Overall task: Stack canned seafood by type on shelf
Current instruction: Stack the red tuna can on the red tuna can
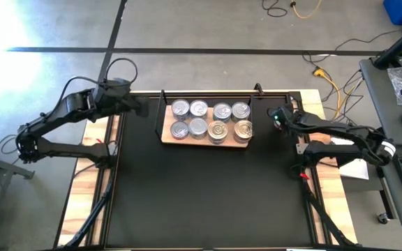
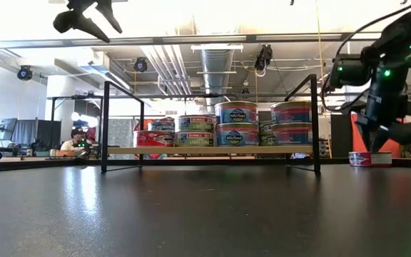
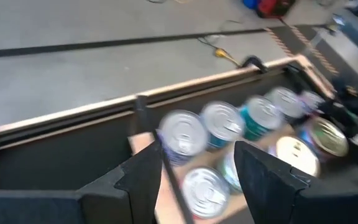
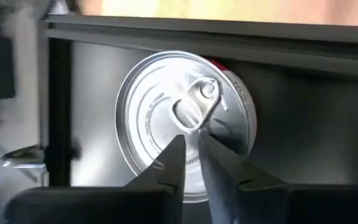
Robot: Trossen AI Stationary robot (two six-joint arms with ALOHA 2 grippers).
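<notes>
Silver-topped can (image 4: 185, 127) lies under right tool (image 4: 191, 152), fingers nearly closed, gripping nothing; left tool (image 3: 197, 168) open above shelf (image 1: 166, 137).

A silver-topped tin (image 4: 182, 127) with a pull ring lies lid-up on the black mat (image 4: 309, 137), a strip of red showing along its side. The right gripper (image 4: 191, 158) hangs directly over the tin's lid, its two dark fingers (image 4: 166, 174) nearly together just beside the pull ring.
</notes>
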